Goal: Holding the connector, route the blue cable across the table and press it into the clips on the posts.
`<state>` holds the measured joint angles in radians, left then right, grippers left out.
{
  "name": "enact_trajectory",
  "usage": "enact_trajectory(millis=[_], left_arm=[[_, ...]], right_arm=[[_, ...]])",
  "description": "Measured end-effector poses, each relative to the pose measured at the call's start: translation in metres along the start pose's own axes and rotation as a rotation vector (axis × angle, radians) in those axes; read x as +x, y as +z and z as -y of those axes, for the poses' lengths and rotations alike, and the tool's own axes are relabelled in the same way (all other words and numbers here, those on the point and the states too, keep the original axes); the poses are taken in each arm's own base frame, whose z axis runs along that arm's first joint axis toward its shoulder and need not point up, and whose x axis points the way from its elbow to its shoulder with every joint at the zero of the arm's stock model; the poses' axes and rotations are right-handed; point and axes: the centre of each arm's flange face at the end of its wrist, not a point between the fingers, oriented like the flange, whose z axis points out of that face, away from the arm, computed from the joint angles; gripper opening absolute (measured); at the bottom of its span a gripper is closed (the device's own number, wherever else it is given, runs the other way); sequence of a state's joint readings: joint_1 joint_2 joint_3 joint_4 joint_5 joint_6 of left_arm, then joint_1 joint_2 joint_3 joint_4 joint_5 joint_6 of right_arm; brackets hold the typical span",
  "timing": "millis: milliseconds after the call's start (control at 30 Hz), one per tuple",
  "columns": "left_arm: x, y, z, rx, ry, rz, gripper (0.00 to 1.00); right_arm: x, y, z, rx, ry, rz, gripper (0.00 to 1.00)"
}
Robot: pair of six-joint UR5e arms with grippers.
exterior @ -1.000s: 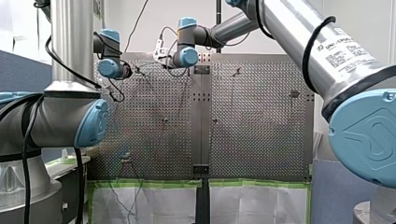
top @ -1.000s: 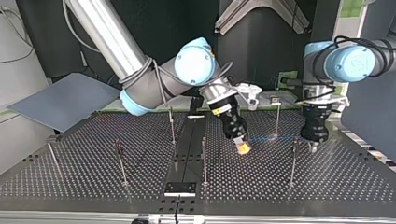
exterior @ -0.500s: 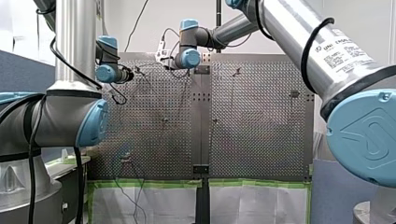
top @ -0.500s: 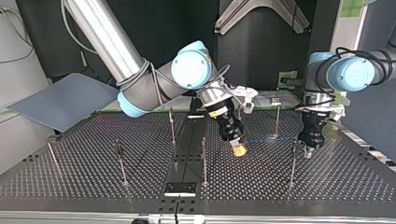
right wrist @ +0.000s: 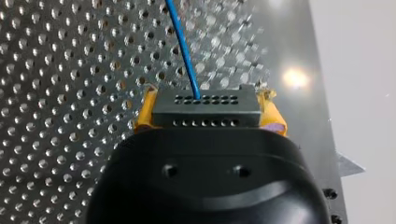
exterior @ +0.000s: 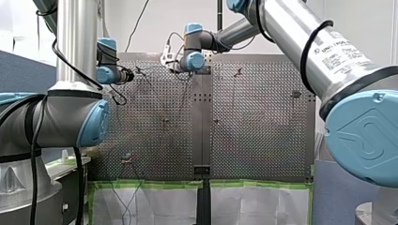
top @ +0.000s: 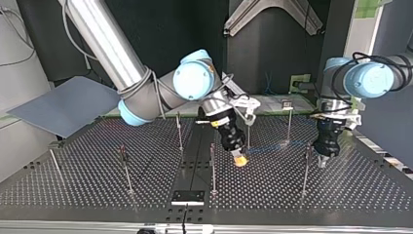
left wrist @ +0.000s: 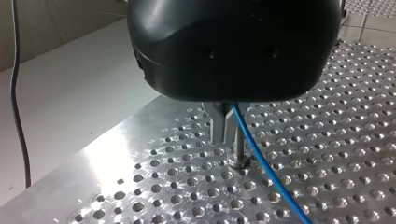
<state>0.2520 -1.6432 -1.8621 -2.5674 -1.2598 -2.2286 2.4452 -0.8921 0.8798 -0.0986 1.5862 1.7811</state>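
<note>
On the perforated table (top: pixel 97 190) you are mid-route, no post threaded that I can see. My right gripper (top: pixel 238 161) pinches the connector (right wrist: pixel 205 111) between yellow pads. At its 3 o'clock in the top view, my left gripper (top: pixel 322 160) has its metal fingers (left wrist: pixel 219 123) pressed together on the blue cable (left wrist: pixel 266 168). Next, I judge, you need a taut line lowered onto the post (top: pixel 305 175) just beside my left gripper.

My right arm (exterior: pixel 300 42) and my left arm (exterior: pixel 75 42) are fat, shiny silver tubes. Each bend has a round light blue cap (exterior: pixel 363 136). The biggest cap sits at 4 o'clock in the front view. A black cable (exterior: pixel 315 37) loops round my right arm, beside some black writing (exterior: pixel 347 50). My left end effector (left wrist: pixel 226 137) has a smooth black body with two small holes and thin metal fingers (left wrist: pixel 218 123). My right end effector (right wrist: pixel 210 109) has the same black body, with yellow pads (right wrist: pixel 144 114).
</note>
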Motion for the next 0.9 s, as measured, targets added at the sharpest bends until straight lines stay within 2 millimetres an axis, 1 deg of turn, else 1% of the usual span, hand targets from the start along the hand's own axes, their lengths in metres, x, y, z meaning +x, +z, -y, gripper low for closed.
enact_trajectory(millis=[267, 367, 567, 900], left_arm=[[-0.002, 0.008, -0.009, -0.011, -0.005, 0.002, 0.00], [-0.004, 0.010, -0.013, -0.021, -0.004, 0.008, 0.00], [-0.012, 0.010, -0.022, -0.061, 0.000, 0.025, 0.00], [-0.027, 0.005, -0.047, -0.179, 0.041, 0.068, 0.00]], right_arm=[[0.000, 0.004, -0.019, -0.025, 0.000, -0.002, 0.00], [0.000, 0.005, -0.024, -0.029, 0.000, -0.003, 0.00], [-0.001, 0.006, -0.025, -0.026, -0.009, -0.002, 0.00], [-0.004, 0.008, -0.025, -0.021, -0.022, -0.001, 0.00]])
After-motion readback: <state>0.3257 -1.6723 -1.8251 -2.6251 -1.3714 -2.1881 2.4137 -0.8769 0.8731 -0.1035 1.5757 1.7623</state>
